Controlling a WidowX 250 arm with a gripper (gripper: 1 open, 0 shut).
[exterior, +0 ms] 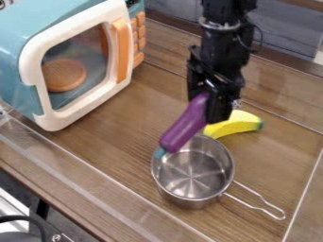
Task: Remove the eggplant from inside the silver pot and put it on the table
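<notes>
Purple and glossy, the small elongated toy eggplant (184, 126) hangs slantwise from the black claw (206, 102), whose jaws pinch its upper end. In the single camera view its long axis runs down and to the left, the teal stem cap lowest, just above the far rim of the round shiny steel pot (194, 176), clear of it. Bare brown wood-grain table (120, 128) lies left. A yellow banana (235, 124) rests beside the claw.

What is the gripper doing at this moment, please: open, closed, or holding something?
Gripper: closed on the eggplant, holding it by its upper end above the silver pot.
</notes>
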